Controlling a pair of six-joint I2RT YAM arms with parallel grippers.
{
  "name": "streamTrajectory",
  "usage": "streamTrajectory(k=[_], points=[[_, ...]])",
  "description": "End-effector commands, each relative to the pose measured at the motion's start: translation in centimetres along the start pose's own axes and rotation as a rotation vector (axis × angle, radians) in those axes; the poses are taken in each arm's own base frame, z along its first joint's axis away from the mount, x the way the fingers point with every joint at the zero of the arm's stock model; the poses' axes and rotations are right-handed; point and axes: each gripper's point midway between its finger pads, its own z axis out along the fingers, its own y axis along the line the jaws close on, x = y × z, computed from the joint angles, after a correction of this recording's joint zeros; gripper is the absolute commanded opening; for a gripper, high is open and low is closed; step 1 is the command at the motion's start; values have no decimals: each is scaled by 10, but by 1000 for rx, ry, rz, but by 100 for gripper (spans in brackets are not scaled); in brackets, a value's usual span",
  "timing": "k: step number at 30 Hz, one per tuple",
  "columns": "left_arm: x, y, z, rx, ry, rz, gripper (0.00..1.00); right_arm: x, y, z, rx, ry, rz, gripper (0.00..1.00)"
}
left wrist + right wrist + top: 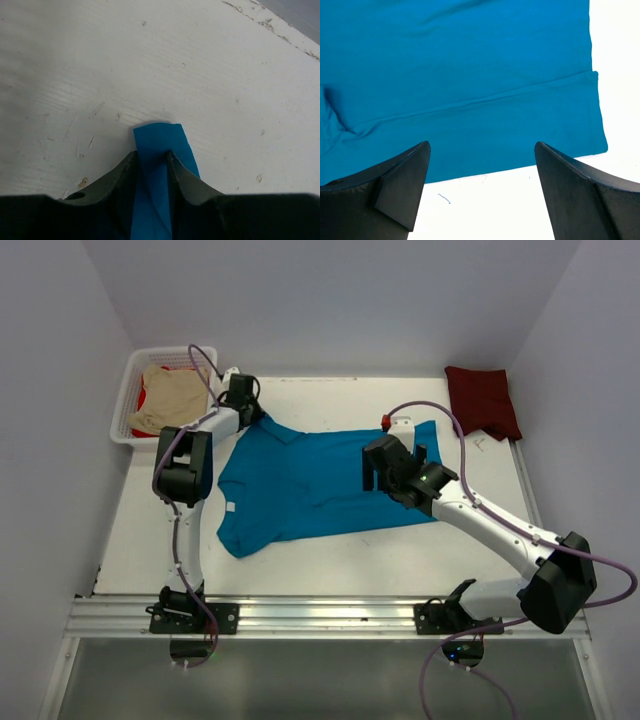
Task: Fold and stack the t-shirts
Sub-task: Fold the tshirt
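A teal-blue t-shirt lies spread out flat in the middle of the white table, and a small white label shows near its left edge. My left gripper is at the shirt's far left corner. In the left wrist view it is closing on a narrow fold of that teal cloth, which sticks out past the fingertips onto the table. My right gripper hovers over the shirt's right part. In the right wrist view it stands wide open above the shirt's edge, holding nothing. A folded dark maroon t-shirt lies at the back right.
A white lattice basket stands at the back left corner, holding a beige shirt over a red one. White walls close in the table on the left, back and right. A metal rail runs along the near edge.
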Motion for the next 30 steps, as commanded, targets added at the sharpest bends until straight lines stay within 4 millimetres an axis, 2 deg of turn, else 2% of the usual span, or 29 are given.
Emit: streamTrajectory(k=[1,5,10,13,15,16,17,18,19,20,21,23,24,25,26,27,28,29,30], points=[[-33,-15,3,66,-85,-12,30,-8,-6,-3,20,-34,40,88],[-31,-14,4,72,-88,-14,17,-6,-7,0,29,-27,36,84],[-33,-10,6,62,-98,-7,14,-7,-8,1,38,-30,35,80],[-34,-12,3,76,-97,-7,3,-7,-9,3,50,-32,30,79],[-35,-17,-3,99,-92,-9,0,-8,-18,10,89,-29,42,75],[-36,-17,-7,104,-92,-9,0,-10,-22,15,106,-27,55,65],[-38,-18,-10,109,-97,-8,0,-12,-23,24,122,-21,78,49],[-42,-19,-21,112,-104,-9,0,-16,-35,32,159,-17,117,21],[-44,-19,-27,112,-104,-11,0,-20,-36,43,177,-8,151,7],[-46,-18,-33,111,-108,-13,0,-26,-40,50,188,-16,187,0],[-48,-16,-45,104,-108,-16,0,-31,-53,59,221,-17,230,0],[-50,-12,-63,96,-108,-28,0,-43,-56,82,231,-17,299,0],[-48,-14,-70,109,-98,-28,0,-48,-72,94,269,-11,340,0],[-47,-13,-75,112,-91,-27,0,-53,-77,101,282,-10,367,3],[-47,-12,-86,116,-88,-36,0,-71,-80,106,286,-38,396,13],[-44,-13,-92,126,-74,-36,0,-66,-93,124,331,-12,405,42],[-45,-12,-98,129,-73,-37,0,-71,-99,130,345,-13,412,47],[-46,-12,-109,139,-78,-38,0,-84,-103,137,348,-31,433,52],[-46,-12,-115,146,-79,-38,0,-81,-115,151,373,-8,447,64]])
